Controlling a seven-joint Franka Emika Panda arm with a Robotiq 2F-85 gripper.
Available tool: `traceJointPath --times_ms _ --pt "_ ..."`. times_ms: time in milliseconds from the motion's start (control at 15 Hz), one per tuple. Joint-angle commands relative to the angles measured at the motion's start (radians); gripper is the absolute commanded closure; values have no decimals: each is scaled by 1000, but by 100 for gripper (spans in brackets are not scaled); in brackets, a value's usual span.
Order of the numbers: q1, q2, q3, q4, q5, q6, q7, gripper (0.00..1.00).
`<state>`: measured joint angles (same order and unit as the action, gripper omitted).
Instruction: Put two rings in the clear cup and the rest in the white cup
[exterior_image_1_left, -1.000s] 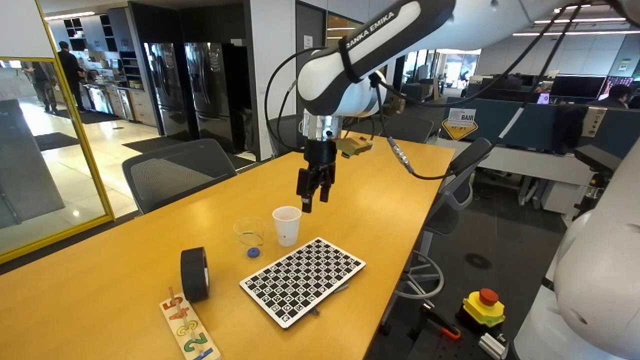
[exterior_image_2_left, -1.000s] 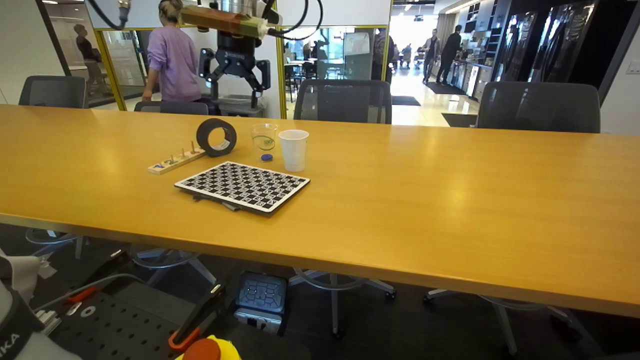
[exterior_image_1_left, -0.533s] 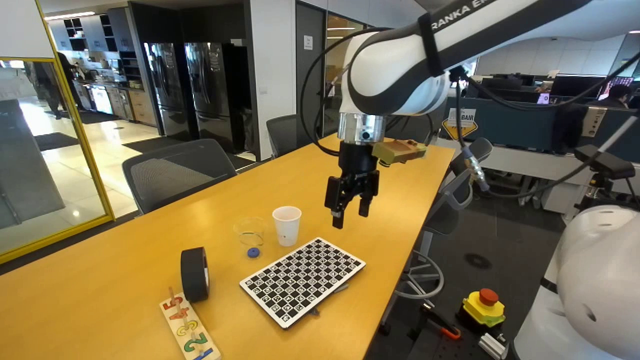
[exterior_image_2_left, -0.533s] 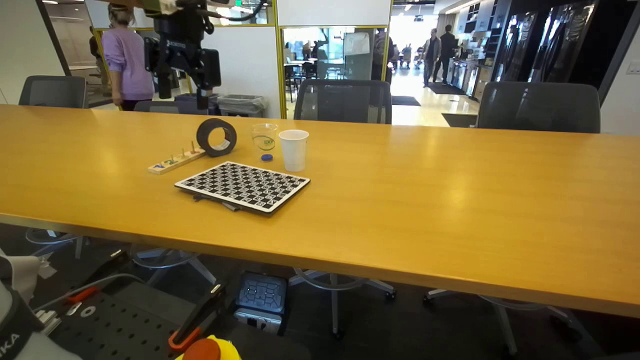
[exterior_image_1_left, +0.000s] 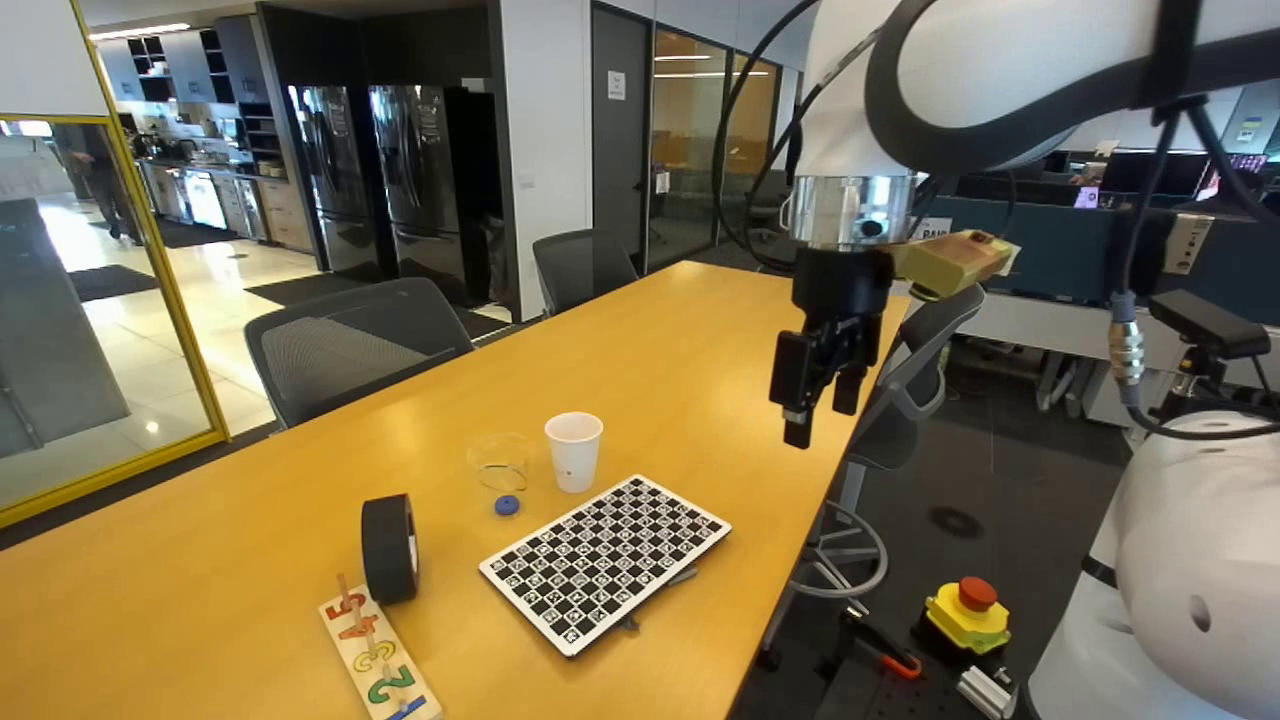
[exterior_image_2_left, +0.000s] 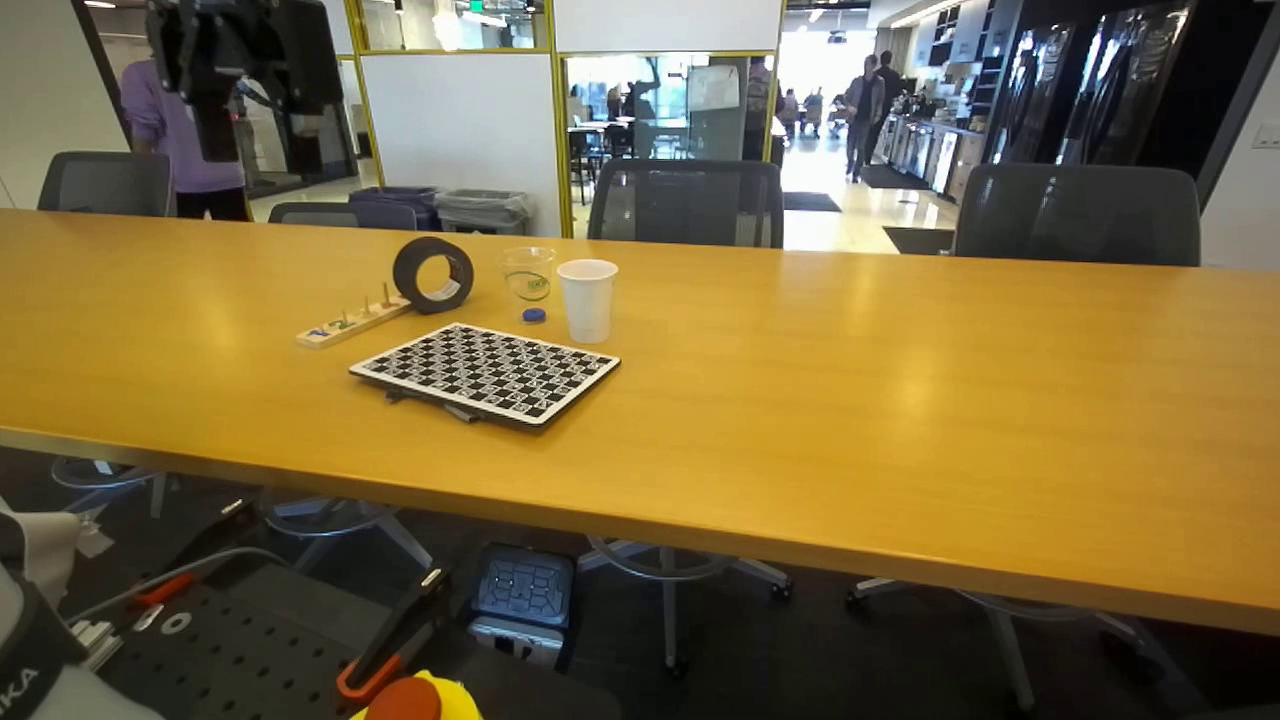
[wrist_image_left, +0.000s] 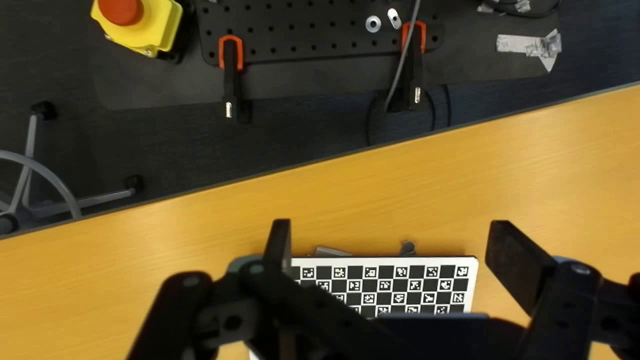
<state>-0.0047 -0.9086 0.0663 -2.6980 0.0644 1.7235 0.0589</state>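
on table (exterior_image_2_left: 900, 400), clear cup (exterior_image_2_left: 528, 280) beside white cup (exterior_image_2_left: 588, 305), jaws apart

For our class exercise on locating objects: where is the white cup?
In both exterior views, the white cup stands just right of the clear cup, behind the checkered board.

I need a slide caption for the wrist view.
Open tool framing part of a checkered board on the table, with a red-topped yellow box beyond the table's edge.

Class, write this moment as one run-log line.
tool: open, holding nothing | clear cup: upright, blue ring apparently inside | white cup: upright, inside mostly hidden | numbered pegboard: looks bare
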Motion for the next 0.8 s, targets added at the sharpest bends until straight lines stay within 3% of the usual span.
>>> traceJointPath --times_ms 0,267,333,733 --pt "-6 -154 -22 -37 -57 -74 -14 0" --pt "-19 -235 -54 -71 -102 -99 -23 0" --pt "-3 -173 -40 -43 -79 -91 -4 0" --pt "-9 -209 -49 -64 -87 -92 -5 0"
